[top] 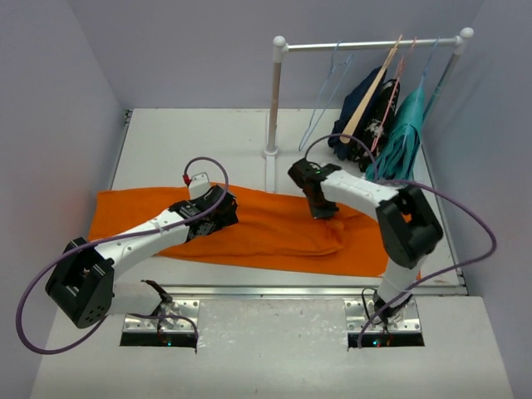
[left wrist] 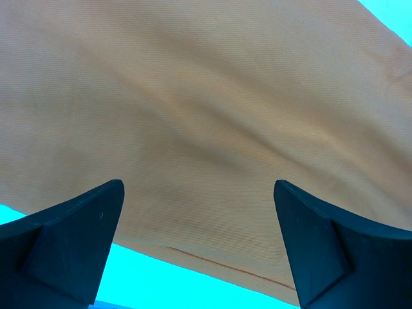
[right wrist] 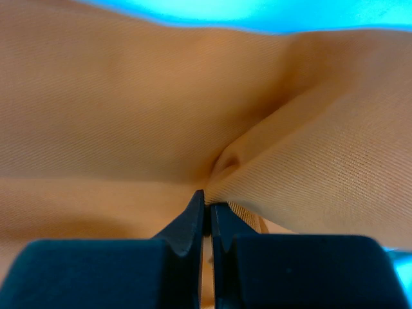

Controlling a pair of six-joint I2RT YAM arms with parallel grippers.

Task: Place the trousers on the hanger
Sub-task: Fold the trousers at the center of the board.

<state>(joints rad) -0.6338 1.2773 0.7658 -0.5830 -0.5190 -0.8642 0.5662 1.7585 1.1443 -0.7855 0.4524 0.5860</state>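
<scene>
trousers (top: 274,233) spread flat, right fingers (right wrist: 187,225) pinched shut on a fold, left fingers (left wrist: 71,238) wide apart above, rack (top: 273,91) behind

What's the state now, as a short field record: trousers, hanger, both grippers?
trousers: orange, spread flat across the table
hanger: pale blue wire, hooked on the rail, bare, apart from the trousers
left gripper: open, over the trousers near a hemmed edge
right gripper: shut, pinching a fold of the trousers
progress: trousers not yet on the hanger
</scene>
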